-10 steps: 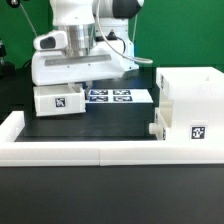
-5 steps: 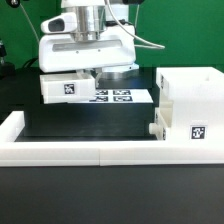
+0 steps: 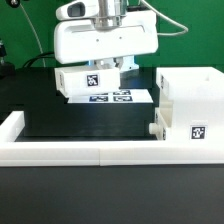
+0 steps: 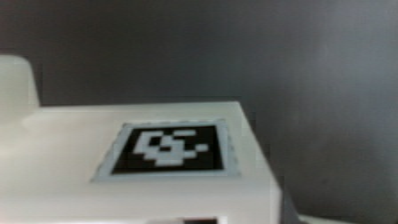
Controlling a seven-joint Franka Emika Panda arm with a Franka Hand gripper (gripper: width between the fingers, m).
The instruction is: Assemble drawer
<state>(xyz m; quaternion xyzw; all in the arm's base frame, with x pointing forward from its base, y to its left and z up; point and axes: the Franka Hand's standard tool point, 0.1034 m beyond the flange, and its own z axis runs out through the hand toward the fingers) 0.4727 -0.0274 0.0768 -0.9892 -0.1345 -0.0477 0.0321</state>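
Note:
A small white drawer tray (image 3: 86, 82) with a black-and-white tag hangs lifted above the black table, a little left of centre in the exterior view. My gripper (image 3: 110, 68) is shut on it from above, and the tray's wall hides the fingertips. In the wrist view the tray's white top and its tag (image 4: 169, 148) fill the lower left of the picture. The tall white box housing (image 3: 192, 100) stands at the exterior view's right. A small knobbed part (image 3: 155, 130) shows at its lower front; I cannot tell whether it is the second tray.
The marker board (image 3: 125, 97) lies flat on the table just behind and below the held tray. A long low white wall (image 3: 70, 152) edges the table's front and left side. Black table (image 3: 90, 120) lies between wall and board.
My gripper has carried the tray up and toward the exterior view's right, from the left over the marker board. The housing has not moved.

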